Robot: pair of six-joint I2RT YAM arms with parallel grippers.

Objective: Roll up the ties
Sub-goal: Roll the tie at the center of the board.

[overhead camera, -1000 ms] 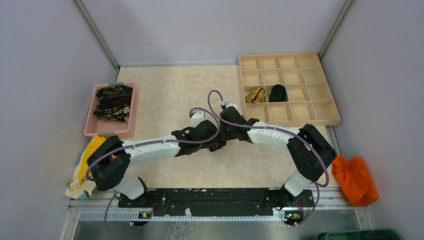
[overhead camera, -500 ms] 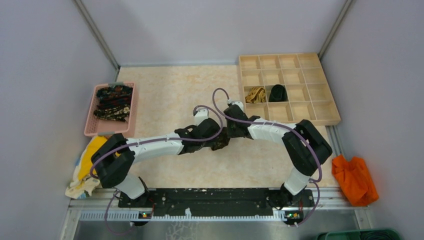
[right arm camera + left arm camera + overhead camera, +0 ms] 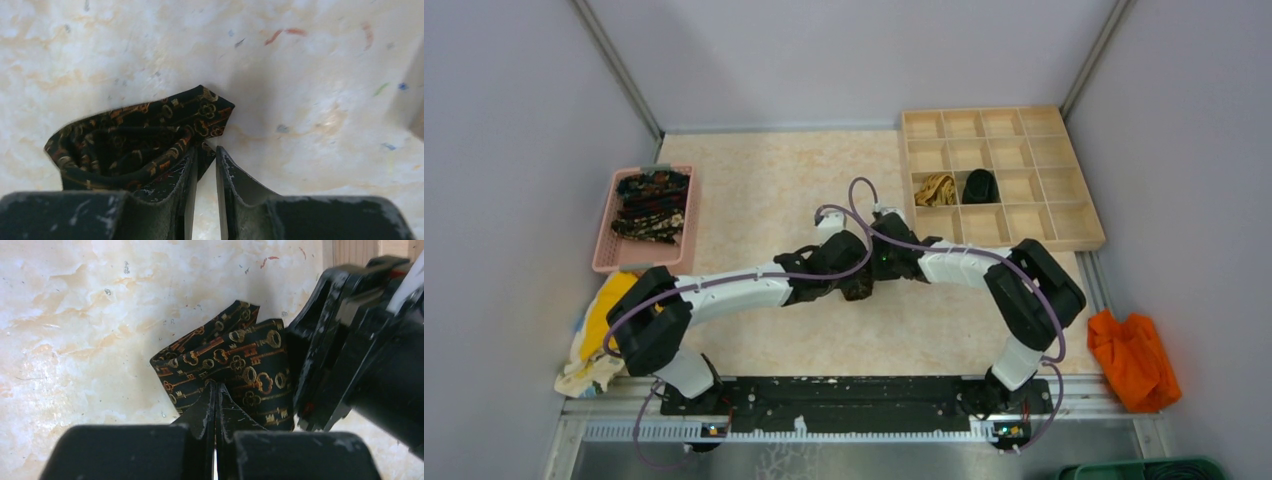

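Both arms meet mid-bench (image 3: 754,190) over one dark key-patterned tie (image 3: 235,375), which lies as a loose, part-formed coil on the marble-look surface.

Left tool (image 3: 216,400): fingers pressed together, tips against the coil's near fold; no fabric visible between them. Right tool (image 3: 205,165): a thin slit between the fingers, tie edge at the inner finger. Cannot tell whether it grips cloth.

Step in hand, as I read it: tightening the roll. To do it well, one tool should pin the core while the other turns the outer layer. The pointed tip (image 3: 212,107) sticks out and needs tucking flat, or the coil will likely spring open on release.

Room:
- The two wrists sit nearly touching, cables looping above them, so any rotation should be small.
- Wooden compartment tray (image 3: 1074,237) lies just beyond the right arm. It holds a tan-gold roll (image 3: 936,188) and a black roll (image 3: 980,186) in adjacent cells, with free cells around them.
- Pink basket (image 3: 604,250) with more patterned ties (image 3: 652,205) sits well apart to the left.
- Open bench behind the tools, towards the back wall.
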